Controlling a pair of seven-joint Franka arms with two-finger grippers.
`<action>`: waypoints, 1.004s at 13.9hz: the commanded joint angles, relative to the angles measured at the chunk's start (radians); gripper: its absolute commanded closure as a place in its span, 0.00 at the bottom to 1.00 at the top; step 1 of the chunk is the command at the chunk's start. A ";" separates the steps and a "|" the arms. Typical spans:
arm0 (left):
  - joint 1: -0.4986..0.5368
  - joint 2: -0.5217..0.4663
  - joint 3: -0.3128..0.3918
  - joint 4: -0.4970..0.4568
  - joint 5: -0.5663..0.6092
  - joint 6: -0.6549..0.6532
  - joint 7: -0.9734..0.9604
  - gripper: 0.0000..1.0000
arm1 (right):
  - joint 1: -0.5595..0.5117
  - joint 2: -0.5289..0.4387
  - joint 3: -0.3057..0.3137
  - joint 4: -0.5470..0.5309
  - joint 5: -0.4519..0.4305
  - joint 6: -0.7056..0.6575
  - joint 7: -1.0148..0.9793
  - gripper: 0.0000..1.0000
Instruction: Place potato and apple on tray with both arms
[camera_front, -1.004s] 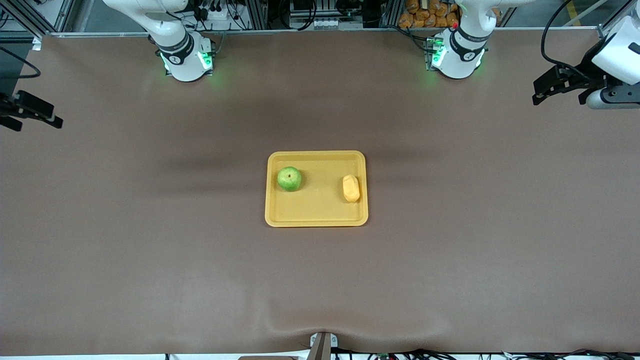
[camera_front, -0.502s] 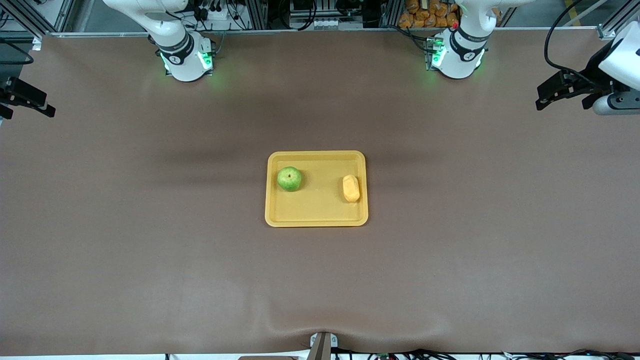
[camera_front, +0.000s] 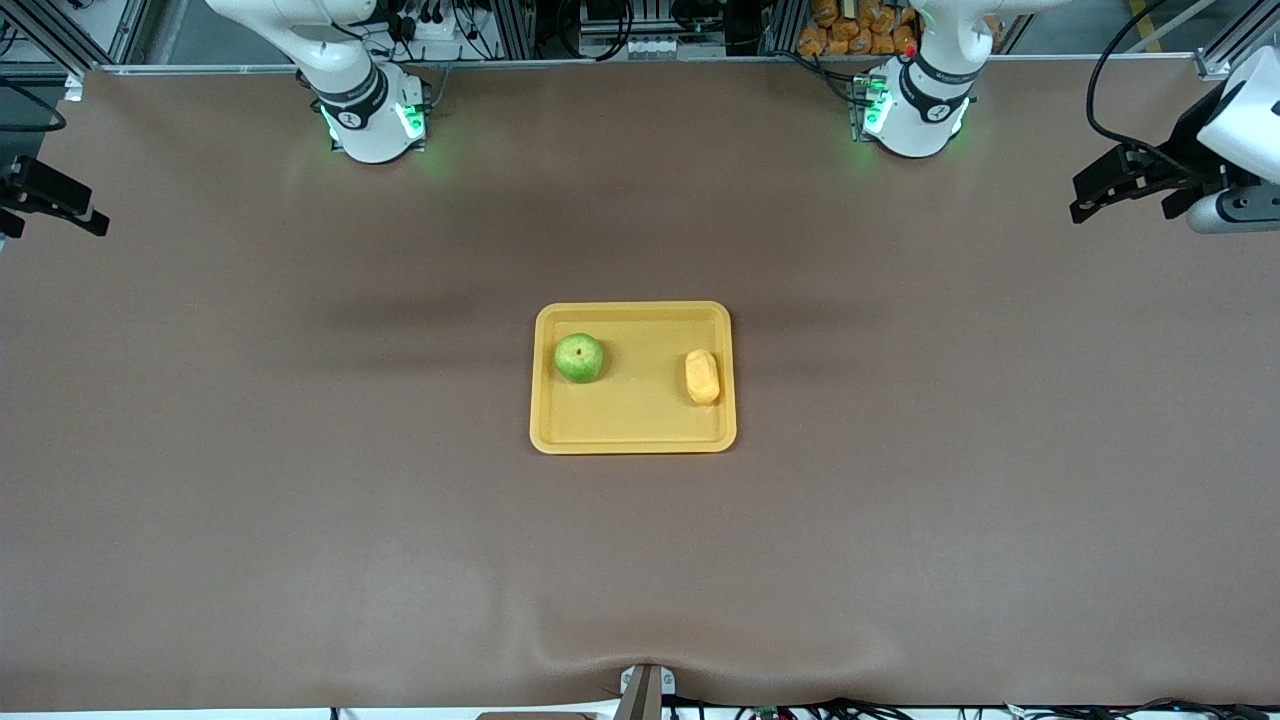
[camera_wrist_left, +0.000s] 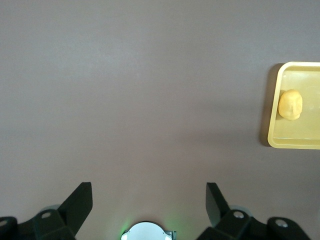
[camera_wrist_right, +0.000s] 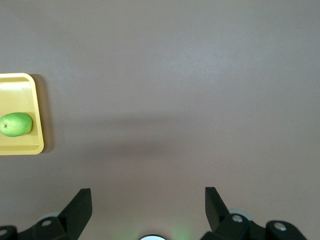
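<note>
The yellow-orange tray (camera_front: 633, 430) lies at the table's middle. The green apple (camera_front: 579, 357) sits in it toward the right arm's end and shows in the right wrist view (camera_wrist_right: 16, 124). The oblong potato (camera_front: 702, 376) lies in it toward the left arm's end and shows in the left wrist view (camera_wrist_left: 290, 104). My left gripper (camera_front: 1088, 203) is open and empty, up over the table at the left arm's end; its own view (camera_wrist_left: 149, 192) shows bare table between the fingers. My right gripper (camera_front: 85, 218) is open and empty over the right arm's end, as in its own view (camera_wrist_right: 148, 197).
The two arm bases (camera_front: 372, 118) (camera_front: 912, 110) stand along the table's edge farthest from the front camera. Orange bags (camera_front: 850, 30) and cables lie off the table past that edge. A small bracket (camera_front: 645, 690) sits at the nearest edge.
Both grippers drew a little farther out toward their ends of the table a second ago and have since held still. The apple and potato have not moved.
</note>
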 joint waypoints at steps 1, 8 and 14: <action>0.006 0.017 -0.011 0.033 -0.004 -0.007 -0.009 0.00 | 0.015 0.005 -0.012 0.020 -0.014 -0.006 0.021 0.00; 0.007 0.018 -0.011 0.035 -0.004 -0.011 -0.012 0.00 | 0.021 0.016 -0.010 0.020 -0.003 -0.006 0.021 0.00; 0.009 0.020 -0.011 0.033 -0.004 -0.013 -0.012 0.00 | 0.021 0.017 -0.010 0.023 -0.005 -0.003 0.021 0.00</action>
